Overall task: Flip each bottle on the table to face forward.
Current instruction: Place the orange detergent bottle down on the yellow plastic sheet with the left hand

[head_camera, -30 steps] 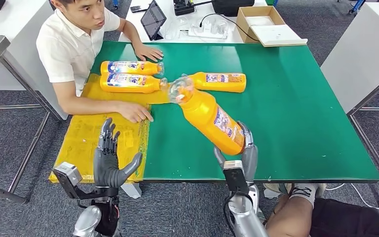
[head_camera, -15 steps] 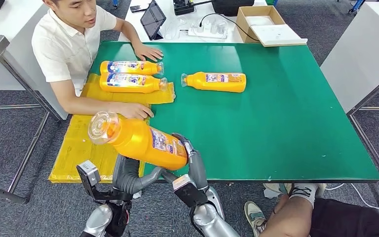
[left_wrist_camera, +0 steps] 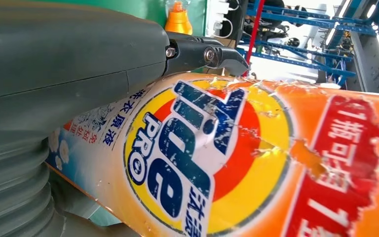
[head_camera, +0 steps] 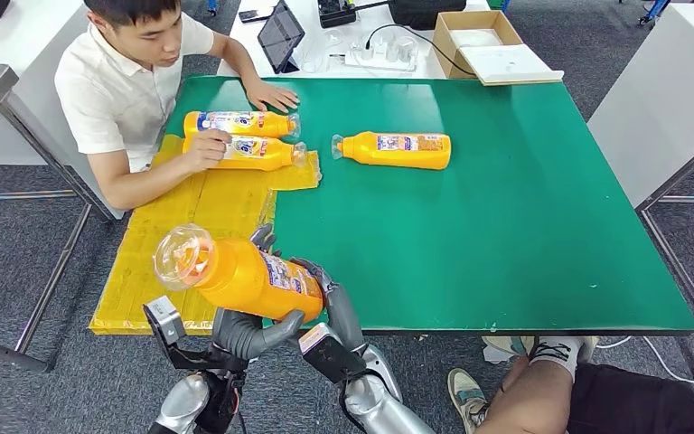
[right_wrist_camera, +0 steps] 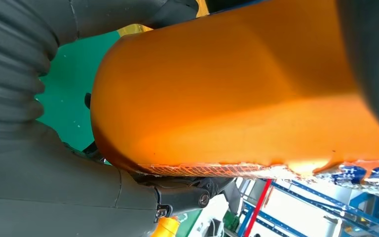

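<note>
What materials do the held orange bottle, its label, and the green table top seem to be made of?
Held bottle: likely glossy plastic; smooth orange sheen, see-through clear cap.
Label: thin printed film or paper, probably; the print is scuffed and its edge torn.
Table top: looks like a matte green mat, perhaps rubber; no glare.

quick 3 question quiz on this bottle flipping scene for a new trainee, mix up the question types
1. True or false: both robot hands are on the raised orange bottle.
2. How many orange bottles lie on the table?
3. Multiple choice: the person's hand rests on
A. the lone bottle on the bare green mat
B. one of the two bottles lying side by side
C. the cardboard box

Key
1. True: the left hand supports it from below and the right hand grips its base end.
2. Three.
3. B.
</note>
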`<action>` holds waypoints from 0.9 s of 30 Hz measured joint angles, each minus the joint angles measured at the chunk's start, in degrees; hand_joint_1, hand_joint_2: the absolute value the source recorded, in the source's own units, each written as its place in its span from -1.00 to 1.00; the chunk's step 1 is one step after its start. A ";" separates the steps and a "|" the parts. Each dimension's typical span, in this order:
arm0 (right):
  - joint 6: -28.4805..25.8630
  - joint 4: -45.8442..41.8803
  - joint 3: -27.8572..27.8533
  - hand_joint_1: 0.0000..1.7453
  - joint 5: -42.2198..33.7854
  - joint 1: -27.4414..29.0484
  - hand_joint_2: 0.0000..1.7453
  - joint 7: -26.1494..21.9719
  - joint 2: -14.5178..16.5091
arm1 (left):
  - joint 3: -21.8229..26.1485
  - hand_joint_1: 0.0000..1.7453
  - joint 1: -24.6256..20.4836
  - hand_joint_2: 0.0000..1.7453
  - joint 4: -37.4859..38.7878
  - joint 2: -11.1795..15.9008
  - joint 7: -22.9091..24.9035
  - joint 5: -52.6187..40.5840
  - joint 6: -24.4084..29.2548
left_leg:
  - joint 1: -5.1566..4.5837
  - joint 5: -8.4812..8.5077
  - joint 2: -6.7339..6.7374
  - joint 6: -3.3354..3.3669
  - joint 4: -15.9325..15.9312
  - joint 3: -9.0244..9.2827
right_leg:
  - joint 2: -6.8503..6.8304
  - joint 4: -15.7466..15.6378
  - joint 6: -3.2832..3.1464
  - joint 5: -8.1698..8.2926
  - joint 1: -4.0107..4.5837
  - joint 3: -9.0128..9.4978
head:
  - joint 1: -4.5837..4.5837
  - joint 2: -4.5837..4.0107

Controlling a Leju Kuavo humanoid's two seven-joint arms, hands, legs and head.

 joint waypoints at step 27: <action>0.03 1.47 0.13 1.00 1.25 -0.49 1.00 0.00 0.03 | 0.04 0.78 -0.26 1.00 0.03 0.22 0.08 -0.47 0.14 | -0.01 0.00 0.01 0.00 0.00 0.00 | 0.00 0.00 0.00 0.00 0.00 0.00 | -0.01 0.01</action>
